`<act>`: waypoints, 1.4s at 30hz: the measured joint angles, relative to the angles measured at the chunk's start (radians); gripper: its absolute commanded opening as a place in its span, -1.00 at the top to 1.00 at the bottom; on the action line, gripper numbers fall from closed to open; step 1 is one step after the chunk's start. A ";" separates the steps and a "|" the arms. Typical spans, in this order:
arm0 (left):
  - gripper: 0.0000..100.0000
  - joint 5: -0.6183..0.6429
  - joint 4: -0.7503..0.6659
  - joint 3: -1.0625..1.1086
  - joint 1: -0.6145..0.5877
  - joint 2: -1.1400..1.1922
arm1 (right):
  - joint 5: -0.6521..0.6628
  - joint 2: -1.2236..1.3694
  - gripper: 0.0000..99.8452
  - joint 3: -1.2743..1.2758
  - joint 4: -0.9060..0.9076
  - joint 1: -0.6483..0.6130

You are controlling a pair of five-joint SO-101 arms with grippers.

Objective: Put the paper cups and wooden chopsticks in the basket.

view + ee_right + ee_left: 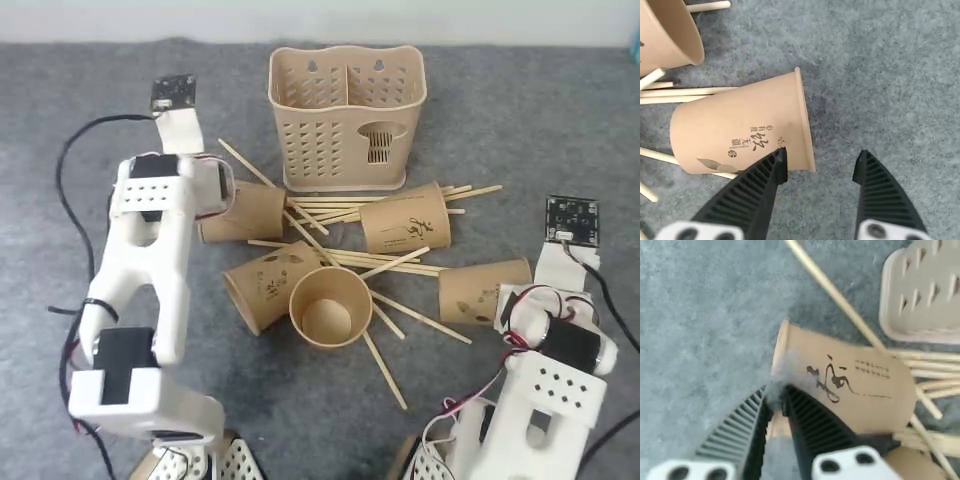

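Observation:
The beige slotted basket stands upright at the back middle. Several paper cups lie in front of it among scattered wooden chopsticks; one cup shows its open mouth upward. My left gripper is shut on the rim of the leftmost cup, which lies on its side under the left arm. My right gripper is open over the rim end of the rightmost lying cup, also seen beside the right arm. One fingertip overlaps that cup's wall.
Grey carpet covers the table. Two more cups lie on their sides in the middle with chopsticks under and across them. A chopstick runs past the left cup toward the basket's corner. Bare carpet lies at the far left and right.

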 measured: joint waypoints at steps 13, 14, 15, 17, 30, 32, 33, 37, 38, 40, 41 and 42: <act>0.97 0.005 0.238 -0.017 -0.157 -0.348 | -0.026 0.000 0.55 0.066 -0.066 0.000; 0.93 0.005 0.241 -0.017 -0.163 -0.351 | -0.026 0.000 0.55 0.072 -0.071 0.000; 0.89 0.003 0.241 -0.017 -0.169 -0.351 | -0.026 0.000 0.55 0.074 -0.071 0.000; 0.78 0.006 0.233 -0.017 -0.176 -0.345 | -0.026 0.000 0.55 0.074 -0.072 0.000; 0.69 0.144 -0.005 -0.025 -0.140 0.167 | -0.029 -0.020 0.55 0.146 -0.118 0.002; 0.69 0.144 -0.003 -0.043 -0.130 0.178 | -0.029 -0.020 0.55 0.146 -0.118 0.002; 0.69 0.144 0.003 -0.051 -0.127 0.178 | -0.029 -0.020 0.55 0.146 -0.118 0.002; 0.69 0.144 0.032 -0.060 -0.124 0.161 | -0.029 -0.020 0.55 0.146 -0.118 0.002; 0.69 0.149 0.041 -0.060 -0.118 0.143 | -0.029 -0.020 0.55 0.146 -0.118 0.002; 0.69 0.149 0.057 -0.061 -0.101 0.097 | -0.029 -0.020 0.55 0.146 -0.118 0.002; 0.69 0.147 0.063 -0.061 -0.089 0.072 | -0.029 -0.020 0.55 0.146 -0.118 0.002; 0.69 0.150 0.064 -0.063 -0.074 0.049 | -0.029 -0.020 0.55 0.146 -0.118 0.002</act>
